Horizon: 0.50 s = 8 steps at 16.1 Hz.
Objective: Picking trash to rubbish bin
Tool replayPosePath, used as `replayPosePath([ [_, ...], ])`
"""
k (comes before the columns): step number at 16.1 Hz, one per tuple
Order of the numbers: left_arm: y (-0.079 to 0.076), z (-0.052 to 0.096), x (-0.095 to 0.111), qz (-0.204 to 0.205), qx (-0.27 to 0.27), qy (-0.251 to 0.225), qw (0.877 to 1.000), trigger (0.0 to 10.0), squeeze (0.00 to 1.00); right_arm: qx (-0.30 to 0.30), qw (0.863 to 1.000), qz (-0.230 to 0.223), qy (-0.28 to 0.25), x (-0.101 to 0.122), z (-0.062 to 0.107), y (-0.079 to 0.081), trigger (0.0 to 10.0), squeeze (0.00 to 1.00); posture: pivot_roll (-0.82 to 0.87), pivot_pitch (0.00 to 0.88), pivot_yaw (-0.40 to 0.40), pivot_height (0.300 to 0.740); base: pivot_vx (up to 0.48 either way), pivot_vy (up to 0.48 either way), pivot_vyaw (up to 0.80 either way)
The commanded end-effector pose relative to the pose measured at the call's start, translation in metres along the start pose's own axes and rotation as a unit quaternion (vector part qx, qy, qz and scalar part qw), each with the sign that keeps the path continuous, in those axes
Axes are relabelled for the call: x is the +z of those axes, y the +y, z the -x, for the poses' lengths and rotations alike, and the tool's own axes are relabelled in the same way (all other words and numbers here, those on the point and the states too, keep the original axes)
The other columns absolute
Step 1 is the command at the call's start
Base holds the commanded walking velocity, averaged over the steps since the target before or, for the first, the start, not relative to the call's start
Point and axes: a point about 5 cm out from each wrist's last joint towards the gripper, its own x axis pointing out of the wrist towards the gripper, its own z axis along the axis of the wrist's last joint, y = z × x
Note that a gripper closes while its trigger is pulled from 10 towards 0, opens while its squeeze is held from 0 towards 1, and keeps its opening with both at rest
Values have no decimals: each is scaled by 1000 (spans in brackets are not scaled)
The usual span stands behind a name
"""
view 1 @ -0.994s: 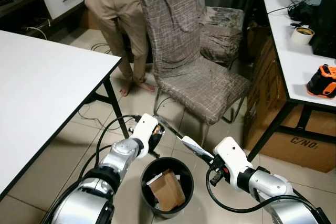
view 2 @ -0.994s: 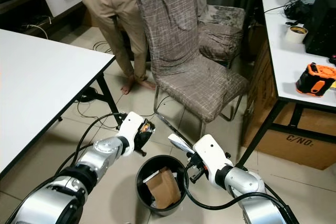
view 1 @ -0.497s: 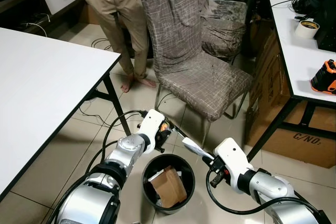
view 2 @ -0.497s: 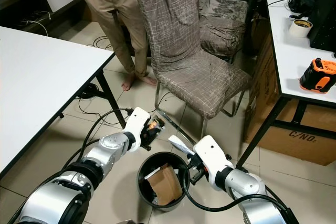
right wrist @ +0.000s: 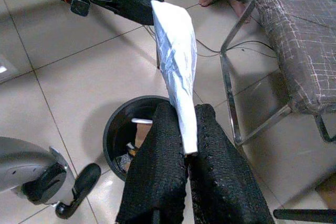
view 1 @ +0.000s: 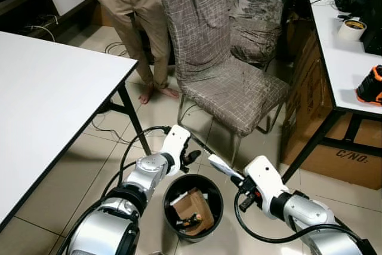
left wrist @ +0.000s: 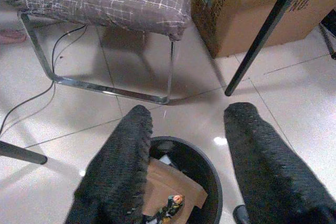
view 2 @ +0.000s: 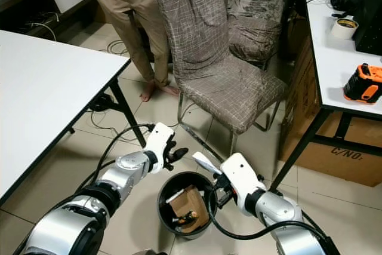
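A round black rubbish bin [view 1: 166, 200] stands on the tiled floor between my two arms, with a piece of brown cardboard [view 1: 190, 202] inside. A small orange and dark piece of trash [view 1: 191, 223] lies in the bin on the cardboard [left wrist: 170, 205]. My left gripper [view 1: 191, 158] hovers just above the bin's far rim, open and holding nothing [left wrist: 188, 116]. My right gripper [view 1: 237, 178] sits beside the bin's right rim, shut on a crumpled white wrapper [view 1: 217, 165] that sticks out past the fingertips [right wrist: 176, 61].
A fabric-covered chair [view 1: 236, 88] with metal legs stands just beyond the bin. A person's legs [view 1: 137, 22] are behind it. A white table [view 1: 48, 94] is on the left, a desk [view 1: 343, 64] and cardboard box [view 1: 343, 159] on the right. Cables [view 1: 110, 129] lie on the floor.
My left gripper has opened above the bin and the small orange piece it held now lies inside. The right gripper keeps the white wrapper in the same place.
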Motion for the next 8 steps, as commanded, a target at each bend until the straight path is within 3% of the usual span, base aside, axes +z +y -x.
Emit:
replayPosePath([
  [1,11,5,-4,-3,22,5,1000,10000,145,-16,1000,11,4,1,-2,-4,10000,0,-168,67,85,740,0,0,0],
  [2,21,12,-7,-4,42,4,999,10000,0,-33,999,15,8,-1,-8,-6,10000,0,-171,67,95,740,0,0,0],
  [4,41,28,-18,-10,78,-4,997,10000,0,-79,997,-2,2,-7,-21,-13,10000,0,-164,72,100,740,0,0,0],
  [6,60,52,-36,3,113,-8,994,10000,0,-131,990,-58,-6,-13,-39,-24,10000,0,-122,84,83,740,0,0,0],
  [7,63,58,-39,3,116,-8,993,10000,0,-130,989,-69,-8,-13,-44,-26,10000,0,-122,84,83,740,0,0,0],
  [8,67,80,-47,-6,106,-14,994,10000,0,-94,993,-67,-6,-8,-67,-27,10000,0,-87,99,64,740,0,0,0],
])
